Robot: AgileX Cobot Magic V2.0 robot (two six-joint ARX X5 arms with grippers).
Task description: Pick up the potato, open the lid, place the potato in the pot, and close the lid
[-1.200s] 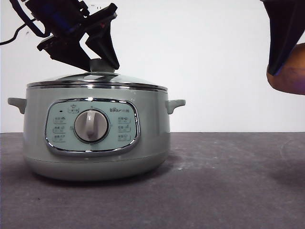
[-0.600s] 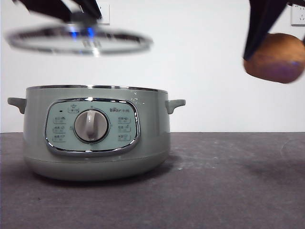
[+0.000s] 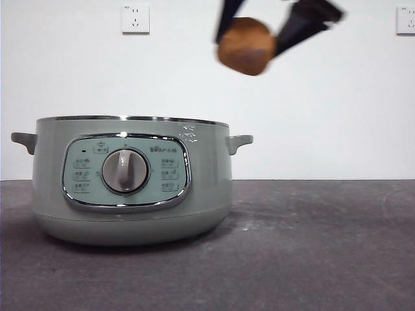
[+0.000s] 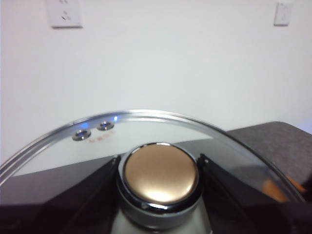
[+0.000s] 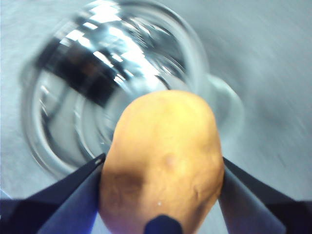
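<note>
The sage-green pot (image 3: 133,178) stands uncovered on the left of the table, and the right wrist view looks down into its blurred shiny inside (image 5: 112,83). The orange-brown potato (image 3: 244,45) hangs high in the air, above the pot's right handle, with my right gripper (image 3: 249,40) shut on it. In the right wrist view the potato (image 5: 161,146) fills the space between the two jaws (image 5: 163,161). The glass lid (image 4: 146,122) is out of the front view. My left gripper (image 4: 160,165) is shut on the lid's round knob (image 4: 161,175).
The dark grey table (image 3: 311,246) stretches to the right of the pot. A white wall stands behind, with one socket (image 3: 135,18) at upper left and another (image 3: 405,19) at upper right.
The lid, gripped on the pot a second ago, rose and left the front view. The potato travelled left from the right edge to above the pot's right side.
</note>
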